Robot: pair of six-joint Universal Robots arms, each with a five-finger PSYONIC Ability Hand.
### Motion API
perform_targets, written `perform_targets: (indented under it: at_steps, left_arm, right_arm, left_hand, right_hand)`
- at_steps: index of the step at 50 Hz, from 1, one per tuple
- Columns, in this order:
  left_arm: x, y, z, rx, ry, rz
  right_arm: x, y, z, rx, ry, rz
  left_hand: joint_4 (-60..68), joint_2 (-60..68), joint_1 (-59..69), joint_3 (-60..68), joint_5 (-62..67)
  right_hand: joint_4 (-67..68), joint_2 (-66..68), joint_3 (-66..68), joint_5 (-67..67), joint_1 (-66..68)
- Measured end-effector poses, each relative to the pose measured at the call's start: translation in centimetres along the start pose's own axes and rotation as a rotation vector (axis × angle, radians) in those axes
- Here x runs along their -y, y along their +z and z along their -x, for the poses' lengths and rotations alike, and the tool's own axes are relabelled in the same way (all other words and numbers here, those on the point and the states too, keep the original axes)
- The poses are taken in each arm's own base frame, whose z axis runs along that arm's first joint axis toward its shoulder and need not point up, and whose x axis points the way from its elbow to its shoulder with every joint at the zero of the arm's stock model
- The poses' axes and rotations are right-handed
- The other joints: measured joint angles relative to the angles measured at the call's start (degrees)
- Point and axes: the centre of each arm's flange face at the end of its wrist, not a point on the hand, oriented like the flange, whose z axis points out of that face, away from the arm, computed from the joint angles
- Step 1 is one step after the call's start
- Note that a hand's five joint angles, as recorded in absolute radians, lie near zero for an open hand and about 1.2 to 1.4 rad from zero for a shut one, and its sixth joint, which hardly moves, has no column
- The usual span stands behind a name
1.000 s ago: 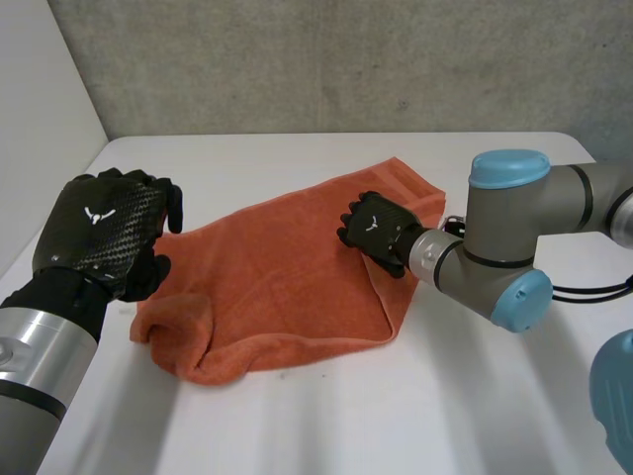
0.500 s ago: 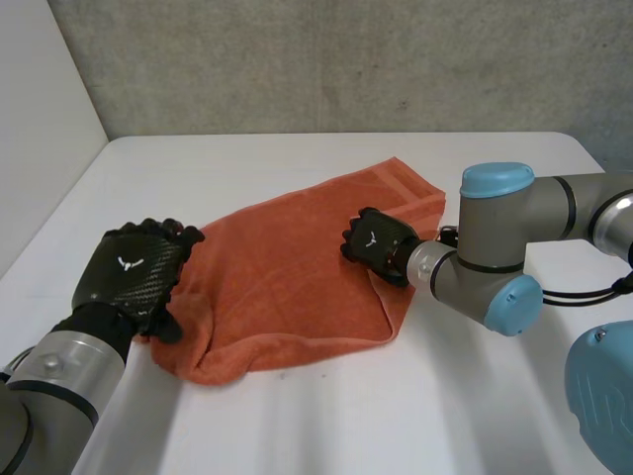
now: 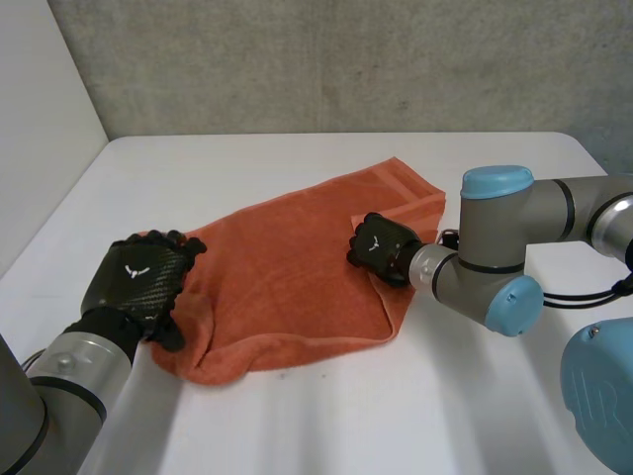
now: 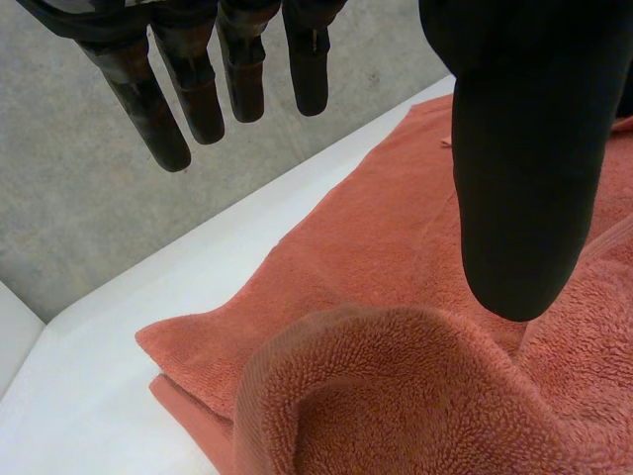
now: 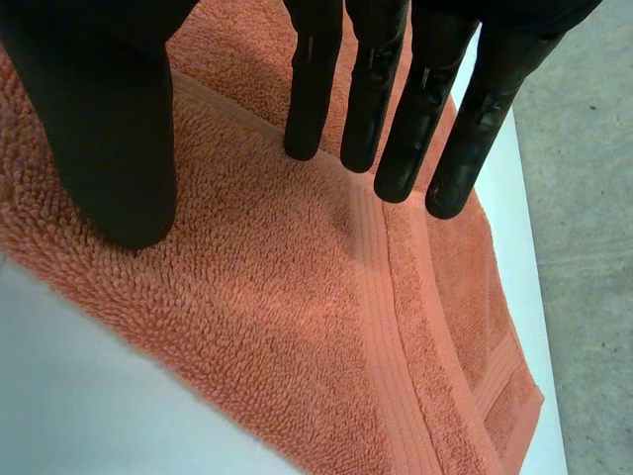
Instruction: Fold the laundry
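Note:
An orange towel [image 3: 287, 287] lies loosely folded across the middle of the white table [image 3: 425, 416]. My left hand [image 3: 138, 279] hovers above its bunched left end. In the left wrist view that hand [image 4: 519, 168] is open, its straight fingers [image 4: 148, 99] and thumb hanging over a raised hump of towel [image 4: 396, 396], with nothing held. My right hand [image 3: 381, 247] sits on the towel's right side, near a folded edge. In its wrist view this hand [image 5: 109, 119] is open, fingers [image 5: 396, 109] stretched just above the woven band of the towel [image 5: 297, 327].
A grey wall runs behind the table, with a white panel at the far left. The right arm's elbow [image 3: 495, 257] hovers over the table just right of the towel. Bare tabletop lies in front of and behind the towel.
My left hand has come down and to the right over the towel's left end, and its fingers have spread. My right hand has shifted slightly toward the towel's right edge.

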Motion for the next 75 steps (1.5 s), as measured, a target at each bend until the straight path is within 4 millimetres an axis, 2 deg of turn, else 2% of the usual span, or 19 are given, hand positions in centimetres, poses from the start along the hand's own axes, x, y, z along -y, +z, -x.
perform_targets:
  at_steps: [8, 18, 36, 40, 43, 46, 48, 49, 63, 68, 71, 75]
  left_arm:
    - [0.0, 0.0, 0.1, 0.003, -0.001, -0.001]
    - [0.0, 0.0, 0.0, 0.002, -0.002, -0.002]
    - [0.0, 0.0, 0.1, 0.003, -0.004, -0.002]
    - [0.0, 0.1, 0.1, 0.003, -0.004, -0.003]
    - [0.0, 0.1, 0.1, 0.003, -0.004, -0.003]
    - [0.0, 0.1, 0.1, 0.003, -0.004, -0.003]
    - [0.0, 0.1, 0.1, 0.005, -0.004, -0.003]
    - [0.0, 0.1, 0.1, 0.005, -0.004, -0.003]
    - [-0.1, 0.2, 0.2, 0.007, -0.004, 0.002]
    - [-0.7, 0.6, -0.1, -0.009, -0.001, 0.027]
    - [-1.2, 0.9, -0.5, -0.044, 0.005, 0.04]
    - [-1.5, 1.4, -1.0, -0.107, 0.03, 0.044]
  right_arm:
    - [0.0, -0.1, -0.1, -0.002, -0.008, 0.007]
    - [0.2, -0.4, -0.4, -0.009, -0.014, 0.009]
    - [-0.3, -0.2, 0.7, 0.024, -0.022, 0.019]
    - [-0.3, -0.1, 0.7, 0.022, -0.026, 0.019]
    - [-0.3, -0.1, 0.5, 0.017, -0.028, 0.019]
    - [-0.2, -0.1, 0.5, 0.015, -0.029, 0.018]
    - [-0.1, -0.3, 0.1, 0.001, -0.033, 0.015]
    - [0.0, -0.3, -0.1, -0.005, -0.034, 0.016]
    - [-0.4, -0.7, -1.8, -0.097, 0.007, 0.077]
    - [-1.2, -1.6, -3.9, -0.201, 0.123, 0.146]
    - [-1.9, -3.1, -5.6, -0.281, 0.263, 0.197]
    - [-2.5, -5.1, -6.4, -0.333, 0.406, 0.242]
  left_hand:
    - [-0.1, 0.0, 0.0, 0.0, 0.0]
    - [-0.1, 0.0, 0.0, 0.0, 0.0]
    - [-0.1, 0.0, 0.0, 0.0, 0.0]
    - [-0.1, 0.0, 0.0, 0.0, 0.0]
    - [-0.1, 0.0, 0.0, 0.0, 0.0]
    - [-0.1, 0.0, 0.0, 0.0, 0.0]
    - [-0.1, 0.0, 0.0, 0.0, 0.0]
    - [-0.1, 0.0, 0.0, 0.0, 0.0]
    - [-0.1, 0.0, 0.0, 0.0, 0.0]
    - [-0.1, 0.0, 0.0, 0.0, 0.0]
    - [0.1, 0.2, 0.0, 0.2, 0.3]
    - [2.1, 2.3, 1.3, 2.1, 2.2]
  right_hand:
    - [-11.1, -10.5, -11.0, -8.6, -7.9]
    - [-11.4, -10.5, -11.1, -9.5, -8.3]
    - [-11.3, -10.5, -11.0, -9.4, -8.3]
    - [-5.1, -4.6, -5.2, -4.0, -3.9]
    - [12.2, 13.0, 12.2, 11.8, 6.6]
    - [14.7, 15.7, 14.7, 14.1, 9.7]
    - [16.9, 17.8, 16.9, 16.3, 12.2]
    - [27.6, 27.8, 27.2, 27.3, 22.7]
    - [30.9, 30.8, 30.4, 30.5, 24.4]
    - [31.0, 30.8, 30.4, 30.7, 24.4]
    - [31.0, 30.8, 30.4, 30.7, 24.4]
    - [31.0, 30.8, 30.5, 30.7, 24.4]
